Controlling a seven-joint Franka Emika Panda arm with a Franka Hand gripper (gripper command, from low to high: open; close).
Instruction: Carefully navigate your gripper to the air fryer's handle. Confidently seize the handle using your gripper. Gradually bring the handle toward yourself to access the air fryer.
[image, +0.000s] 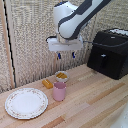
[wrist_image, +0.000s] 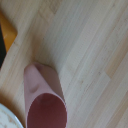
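The black boxy air fryer (image: 110, 52) stands on the wooden table at the exterior view's right. Its short black handle (image: 102, 59) juts from the front drawer panel. My gripper (image: 66, 55) hangs in the air above the pink cup (image: 60, 90), well to the left of the fryer and apart from the handle. Its two blue-tipped fingers point down, stand apart and hold nothing. The wrist view shows the pink cup (wrist_image: 45, 99) from above, not the fingers, the fryer or the handle.
A white patterned plate (image: 26, 103) lies at the front left. A small cup holding something orange (image: 61, 76) stands behind the pink cup, and an orange block (image: 47, 83) lies beside it. A woven screen backs the table.
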